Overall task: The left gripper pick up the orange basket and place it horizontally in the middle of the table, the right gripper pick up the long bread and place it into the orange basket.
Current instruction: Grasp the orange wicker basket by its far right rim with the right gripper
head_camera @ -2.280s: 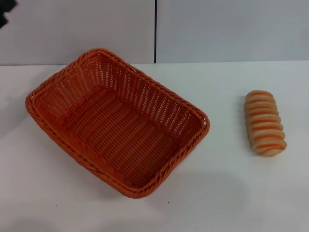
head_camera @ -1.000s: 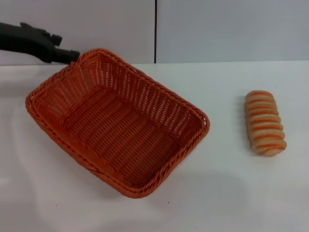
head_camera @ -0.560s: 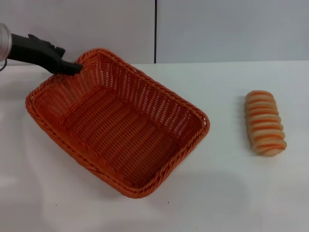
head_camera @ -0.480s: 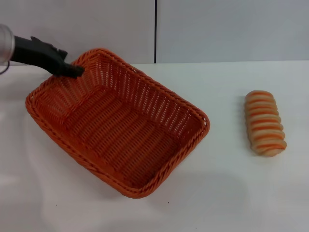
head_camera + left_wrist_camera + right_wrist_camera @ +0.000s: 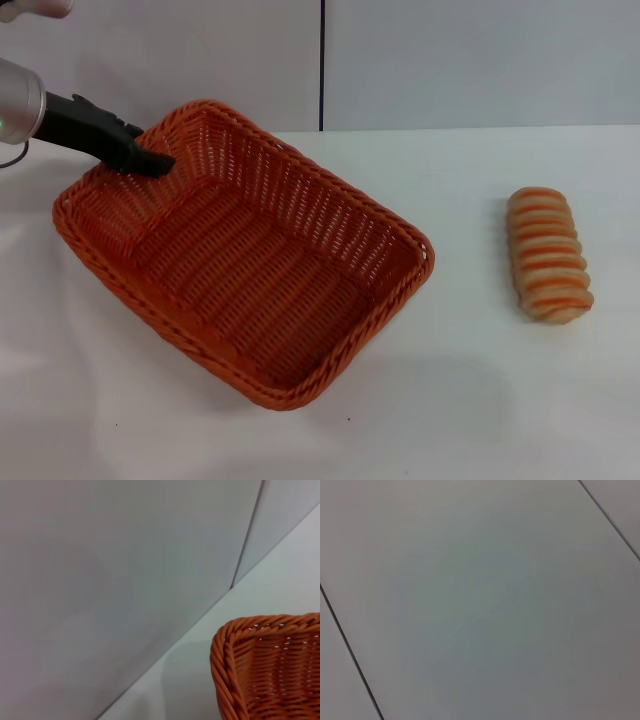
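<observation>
We see the left tool [image 5: 150, 160] reaching in from the left edge of the head view, its silver-grey arm [image 5: 18, 110] angled down and inward, the black wrist leading to dark fingers whose tips sit at the middle of the short left side of the orange basket [image 5: 245, 255]. The tips lie over the braided rim on that side and point down into the basket, but we cannot tell whether they touch it, nor whether the tool is spread or pressed together.

The orange basket rests on the white surface [image 5: 470, 400], turned diagonally, with 1 corner toward the back wall and the opposite corner near the front edge; it sits left of centre. In the left wrist view we see only 1 rounded corner of the orange basket [image 5: 260, 670], with the surface and wall behind it.

The long bread [image 5: 547, 255] lies on the surface well apart from the basket, on the right side, its length running roughly front to back.

The right tool is not visible to us; its wrist view shows only plain grey panels.
</observation>
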{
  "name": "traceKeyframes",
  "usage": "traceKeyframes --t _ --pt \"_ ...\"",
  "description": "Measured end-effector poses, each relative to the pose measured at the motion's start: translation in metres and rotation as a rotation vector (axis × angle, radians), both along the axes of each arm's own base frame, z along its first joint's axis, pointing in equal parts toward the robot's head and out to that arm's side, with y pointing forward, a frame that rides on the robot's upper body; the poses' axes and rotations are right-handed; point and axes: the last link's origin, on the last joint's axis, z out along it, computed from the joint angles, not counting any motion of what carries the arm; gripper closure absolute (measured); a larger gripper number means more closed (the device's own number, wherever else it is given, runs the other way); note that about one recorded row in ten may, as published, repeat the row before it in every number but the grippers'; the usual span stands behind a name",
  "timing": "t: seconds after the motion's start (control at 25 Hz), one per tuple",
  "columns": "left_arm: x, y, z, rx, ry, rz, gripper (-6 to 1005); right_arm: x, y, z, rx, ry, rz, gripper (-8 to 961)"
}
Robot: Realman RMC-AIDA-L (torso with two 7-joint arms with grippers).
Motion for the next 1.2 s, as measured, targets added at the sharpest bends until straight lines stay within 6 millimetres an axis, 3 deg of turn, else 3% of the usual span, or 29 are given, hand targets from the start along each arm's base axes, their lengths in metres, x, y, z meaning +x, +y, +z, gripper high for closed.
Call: traceKeyframes --t 0.32,0.4,0.6,1.04,1.2 --pt "-0.0005 -0.0014 -0.0012 -0.010 0.003 0.005 400 0.0005 0.0002 0.0028 0.013 0.001 -0.003 177" --pt "-0.0003 -0.0018 -0.0013 -0.008 0.002 0.004 587 0.0006 0.0001 0.0029 0.013 0.001 -0.003 177" --pt "-0.0013 -0.0023 -0.0031 -0.008 -0.001 0.005 819 0.0019 0.0002 0.0016 0.010 0.007 -0.011 177" --pt "-0.0004 -0.0036 -0.0028 -0.007 -0.028 0.014 818 0.0028 0.0020 0.0014 0.010 0.013 -0.019 177" --pt "0.0021 -0.0032 0.0024 0.039 -0.130 0.056 820 0.0052 0.0041 0.0008 0.007 0.022 -0.039 177"
